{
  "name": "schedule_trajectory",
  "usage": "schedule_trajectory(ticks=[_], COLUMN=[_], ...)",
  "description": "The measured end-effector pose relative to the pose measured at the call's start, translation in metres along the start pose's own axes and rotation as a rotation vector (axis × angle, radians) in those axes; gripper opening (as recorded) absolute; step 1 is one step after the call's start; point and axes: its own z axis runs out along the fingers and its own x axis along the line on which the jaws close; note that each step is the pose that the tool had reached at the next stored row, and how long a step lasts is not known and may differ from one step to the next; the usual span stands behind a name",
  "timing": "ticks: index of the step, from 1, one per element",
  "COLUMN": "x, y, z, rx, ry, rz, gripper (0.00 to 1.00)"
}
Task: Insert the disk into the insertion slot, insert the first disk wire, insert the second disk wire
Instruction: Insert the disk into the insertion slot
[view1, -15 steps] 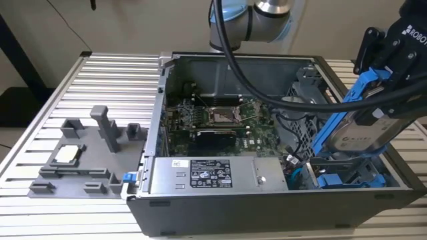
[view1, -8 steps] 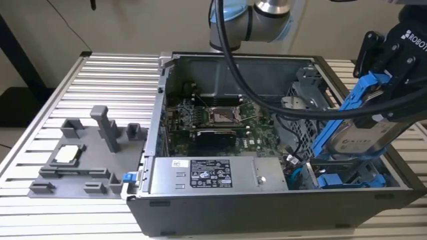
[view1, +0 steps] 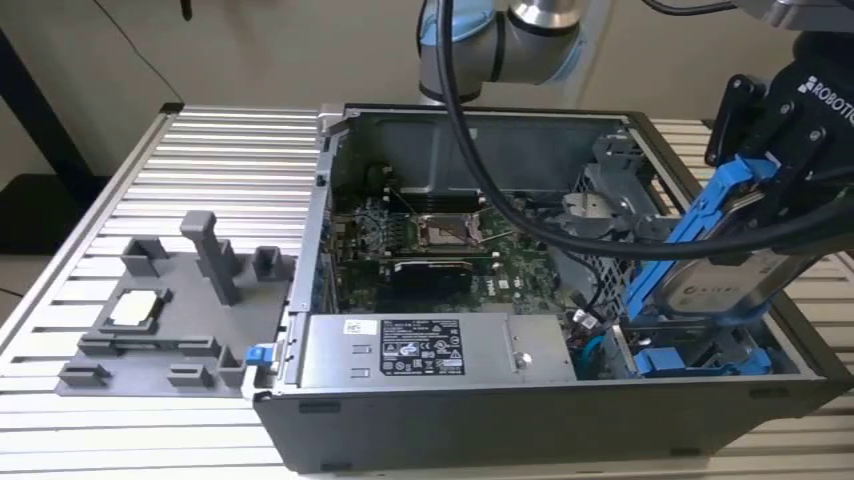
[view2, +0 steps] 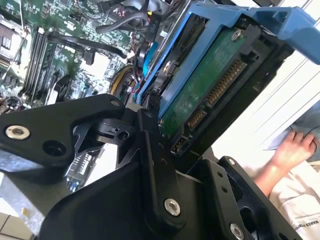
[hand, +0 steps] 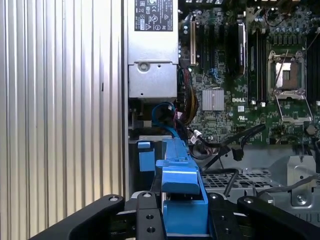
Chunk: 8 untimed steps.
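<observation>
Blue plastic carrier frames the disk (view1: 721, 285), which hangs tilted at 3 o'clock in the open computer case (view1: 400, 420) in the exterior view, its upper end raised and its lower end at the mouth of the insertion slot (view1: 610, 285). Jaws are clamped on the disk's carrier. Power-supply box (view1: 414, 350) lies at 9 o'clock of the slot, motherboard (view1: 441, 235) at 11 o'clock. Case rests on a ribbed metal worktop (view1: 200, 150). A person's hand (view2: 295, 150) appears in the second wrist view.
</observation>
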Motion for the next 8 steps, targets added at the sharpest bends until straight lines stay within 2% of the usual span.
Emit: schedule_trajectory(ticks=[8], x=[0.0008], y=[-0.003], z=[0.0085], rx=[0.0], ry=[0.0002], rz=[-0.001], gripper=[0.33])
